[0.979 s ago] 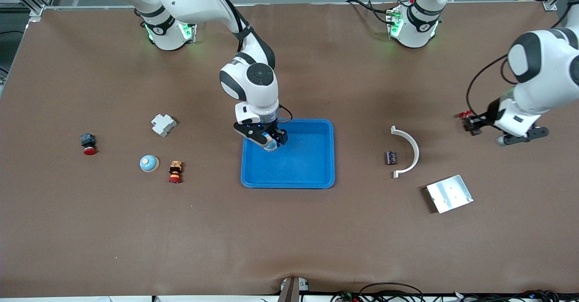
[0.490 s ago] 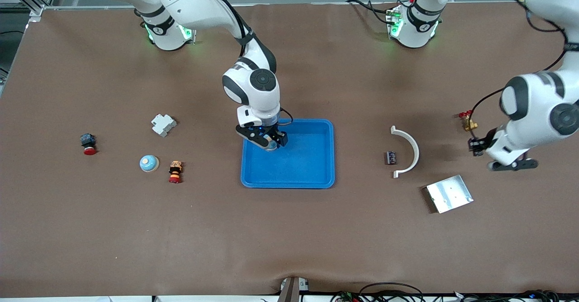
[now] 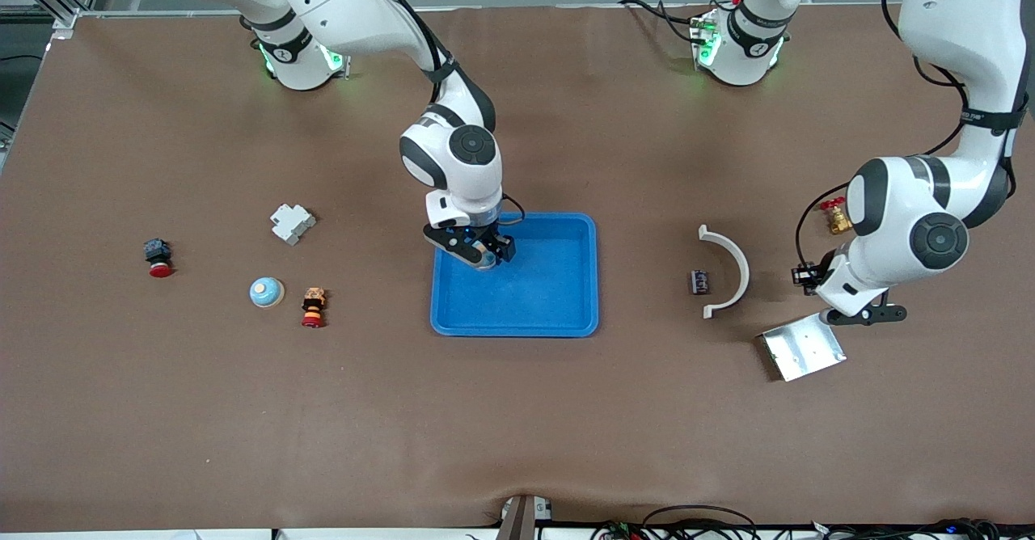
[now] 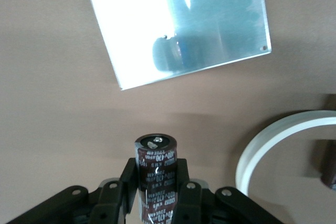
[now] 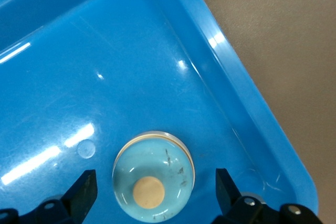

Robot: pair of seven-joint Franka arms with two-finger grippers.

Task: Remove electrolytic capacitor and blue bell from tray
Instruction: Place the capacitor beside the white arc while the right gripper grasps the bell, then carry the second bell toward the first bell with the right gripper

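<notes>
The blue bell (image 5: 153, 177) sits in the tray (image 3: 558, 314), in the corner toward the right arm's end, and the right pincer (image 3: 483, 255) is down around it, jaws spread wide either side of the dome, nothing gripped yet. So the bell is not out. Another pale-blue bell (image 3: 266, 292) lies on the table (image 3: 517, 427) toward the right arm's end. Moving across, a small capacitor (image 3: 699, 282) rests beside a white curved piece (image 3: 727, 272). The left pincer (image 4: 156, 195) is clamped on the electrolytic capacitor (image 4: 156, 169), held over the table just beside the silver plate (image 3: 802, 348). That one is clear of the tray, though not set down.
</notes>
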